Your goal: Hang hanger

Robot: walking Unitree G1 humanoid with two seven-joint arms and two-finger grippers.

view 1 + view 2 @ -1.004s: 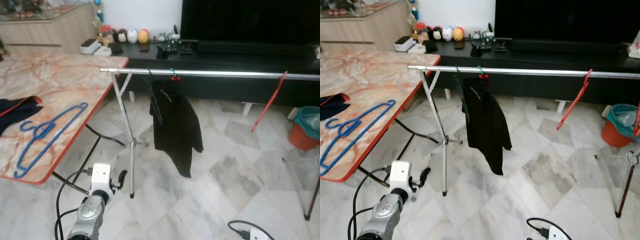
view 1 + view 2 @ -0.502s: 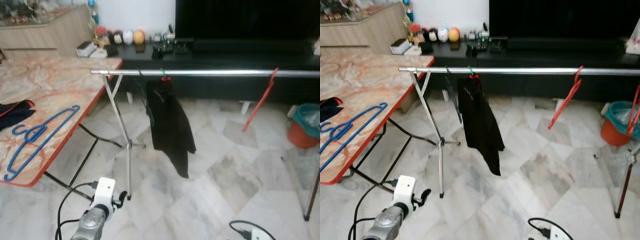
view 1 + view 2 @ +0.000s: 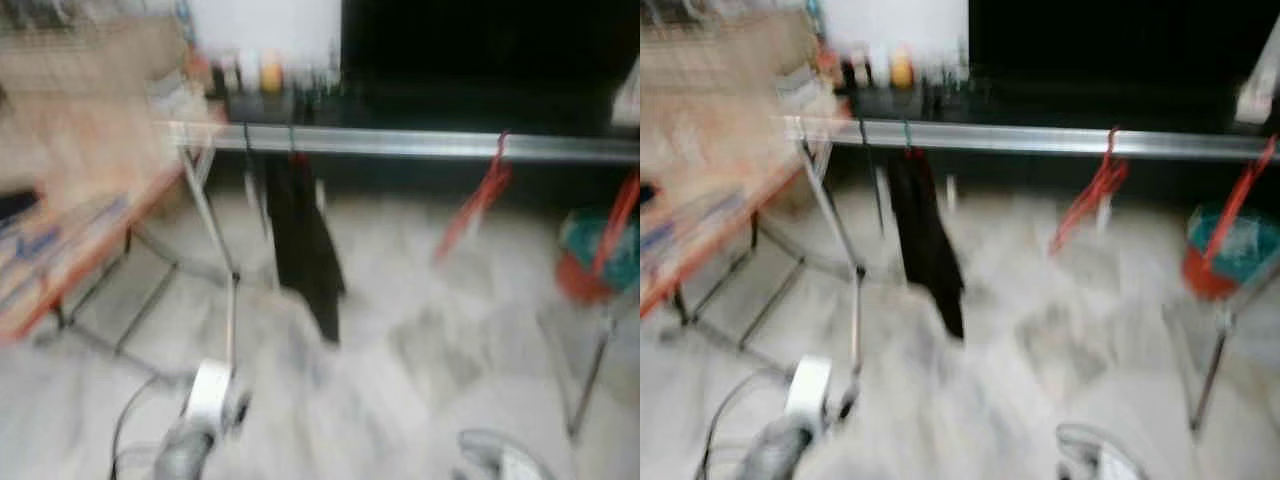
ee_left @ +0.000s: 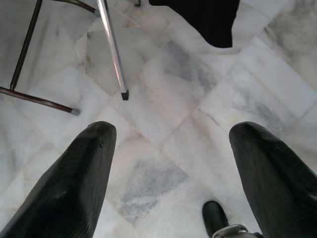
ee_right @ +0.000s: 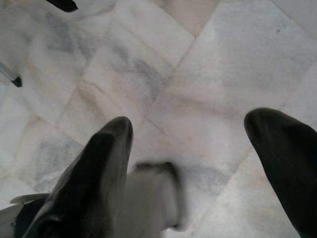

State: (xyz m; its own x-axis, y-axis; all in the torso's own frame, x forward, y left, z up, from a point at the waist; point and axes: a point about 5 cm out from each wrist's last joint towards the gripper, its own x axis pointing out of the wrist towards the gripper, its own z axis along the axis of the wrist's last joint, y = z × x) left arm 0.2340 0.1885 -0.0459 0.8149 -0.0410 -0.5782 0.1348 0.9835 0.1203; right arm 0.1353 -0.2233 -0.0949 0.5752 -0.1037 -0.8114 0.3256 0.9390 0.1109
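Observation:
The eye views are blurred by motion. A silver clothes rail runs across the room. A black garment hangs from it on a hanger, and two red hangers hang further right. A blue hanger lies as a smear on the marble table at the left. My left arm hangs low in front of the rack. In the left wrist view the left gripper is open above the floor tiles, holding nothing. The right gripper is also open and holding nothing over bare floor.
A rack leg and a table leg stand on the marble floor near my left gripper. An orange bucket with a teal bag sits at the right, next to the rack's other leg. A black TV console runs behind the rail.
The whole picture has shifted and blurred, so the camera is moving. The table has slid towards the left edge and a second red hanger has come into view on the right. Both arms stay low.

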